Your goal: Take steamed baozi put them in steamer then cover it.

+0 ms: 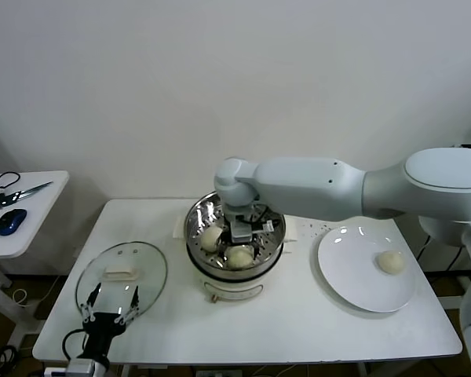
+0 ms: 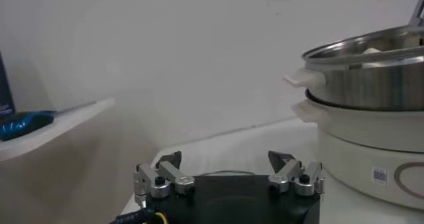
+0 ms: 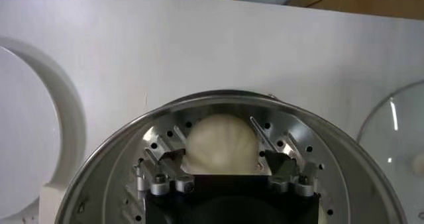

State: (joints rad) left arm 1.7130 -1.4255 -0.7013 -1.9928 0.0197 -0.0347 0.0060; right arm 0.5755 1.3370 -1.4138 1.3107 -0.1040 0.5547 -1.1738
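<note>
A plain white wall backs our white surface (image 1: pixel 298 330), and beside it on our left a smaller side table (image 1: pixel 31 228) carries scissors (image 1: pixel 20 192) and a blue mouse (image 1: pixel 11 221).

Our right hand (image 1: pixel 243 230) is down inside the steamer (image 1: pixel 212 267), its fingers spread to either side of a baozi (image 3: pixel 220 144). In the right wrist view the bun sits on the perforated floor with gaps between it and the fingertips (image 3: pixel 173 156), so we judge it released, not pinched. The head view shows one more bun in the basket, on the left, and a third bun (image 1: pixel 390 261) alone on the white plate (image 1: pixel 345 271) to our right. Our left hand (image 1: pixel 108 310) waits with fingers spread at the near edge of the surface, just by the cover (image 1: pixel 145 271), which lies flat and off the steamer.

Risks from here, as we judge them: lifting out crookedly could drag a fingertip across the soft pleated dough and tear or roll it; the buns are crowded, so the last one may land on a neighbour and keep the lid from seating.

The basket is shiny steel, round and holed; the base is smooth white plastic; the lid is clear glass with a metal rim and a white block handle (image 1: pixel 119 273). The buns are matte, cream and domed.
</note>
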